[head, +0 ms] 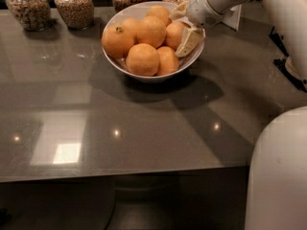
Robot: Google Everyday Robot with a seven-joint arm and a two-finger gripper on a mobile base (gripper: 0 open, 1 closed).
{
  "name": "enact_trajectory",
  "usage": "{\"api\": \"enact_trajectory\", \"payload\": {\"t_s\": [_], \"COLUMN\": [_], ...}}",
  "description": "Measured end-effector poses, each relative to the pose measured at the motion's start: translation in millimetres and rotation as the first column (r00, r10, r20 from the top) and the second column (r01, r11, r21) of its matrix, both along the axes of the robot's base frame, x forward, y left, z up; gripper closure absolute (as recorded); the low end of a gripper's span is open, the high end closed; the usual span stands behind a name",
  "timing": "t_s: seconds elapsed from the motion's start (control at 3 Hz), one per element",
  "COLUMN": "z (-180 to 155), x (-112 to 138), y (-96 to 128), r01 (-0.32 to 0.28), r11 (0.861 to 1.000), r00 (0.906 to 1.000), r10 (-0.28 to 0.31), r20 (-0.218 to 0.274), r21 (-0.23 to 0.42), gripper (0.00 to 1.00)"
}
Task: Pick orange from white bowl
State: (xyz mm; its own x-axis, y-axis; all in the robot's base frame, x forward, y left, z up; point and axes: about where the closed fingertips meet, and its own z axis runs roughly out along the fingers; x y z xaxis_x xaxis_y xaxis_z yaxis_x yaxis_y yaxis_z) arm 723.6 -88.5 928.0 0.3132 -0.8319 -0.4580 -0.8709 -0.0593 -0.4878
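Note:
The white bowl (192, 61) stands at the back middle of the grey table and holds several oranges. My gripper (181, 32) reaches down from the upper right into the bowl's right side. It sits around the plain orange (173, 34) nearest the right rim, which still rests among the others. Another orange (117, 40) on the left has a dark stem dimple. A plain orange (143, 59) lies at the front.
Several glass jars of grain stand in a row behind the bowl, two of them at the far left (28, 8) (74, 6). My white arm (283, 13) crosses the upper right. Another white part of my arm fills the lower right. The table's front edge (120, 176) runs across below.

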Motion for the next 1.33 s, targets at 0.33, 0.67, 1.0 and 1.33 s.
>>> {"api": "enact_trajectory", "payload": {"t_s": [0.33,0.67,1.0,1.33], "z": [2,7,9,6], "x": [-1,-5,-10,-14], "y": [-3,-7,-14,-20], "r01": [-0.029,-0.051,-0.054,-0.056], "r11": [1.0,0.999,0.999,0.998], "r00": [0.9996,0.9986,0.9984,0.9981], "r10": [0.029,0.051,0.054,0.055], "r20": [-0.002,-0.009,-0.019,-0.028], "r21": [-0.003,0.01,0.007,-0.017], "gripper": [0.2,0.17,0.16,0.17]}}
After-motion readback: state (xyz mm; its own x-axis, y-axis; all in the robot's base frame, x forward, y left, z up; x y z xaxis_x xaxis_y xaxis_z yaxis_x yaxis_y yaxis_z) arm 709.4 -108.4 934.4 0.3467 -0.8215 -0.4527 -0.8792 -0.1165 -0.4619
